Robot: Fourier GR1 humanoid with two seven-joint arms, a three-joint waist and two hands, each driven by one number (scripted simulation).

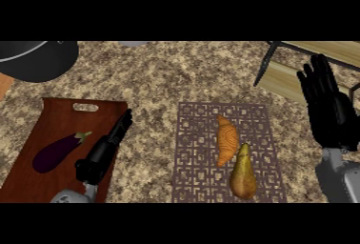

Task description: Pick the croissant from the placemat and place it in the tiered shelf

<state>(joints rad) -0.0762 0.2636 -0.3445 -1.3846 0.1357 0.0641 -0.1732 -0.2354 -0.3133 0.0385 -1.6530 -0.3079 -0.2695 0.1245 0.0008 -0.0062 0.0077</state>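
Observation:
An orange croissant (pixel 226 140) lies lengthwise in the middle of a brown patterned placemat (pixel 197 157). Its lower end touches a yellow-brown pear (pixel 243 174) lying beside it toward the front. The tiered shelf (pixel 299 76) of light wood with a black frame stands at the back right. My right hand (pixel 329 107) is open, fingers straight and pointing away, to the right of the placemat and in front of the shelf. My left hand (pixel 105 150) is open with straight fingers over the right edge of a cutting board, left of the placemat.
A dark wooden cutting board (pixel 42 181) at the left carries a purple eggplant (pixel 57 151). A black pan (pixel 35 59) sits at the back left corner. Speckled counter (pixel 183 71) stretches behind the placemat.

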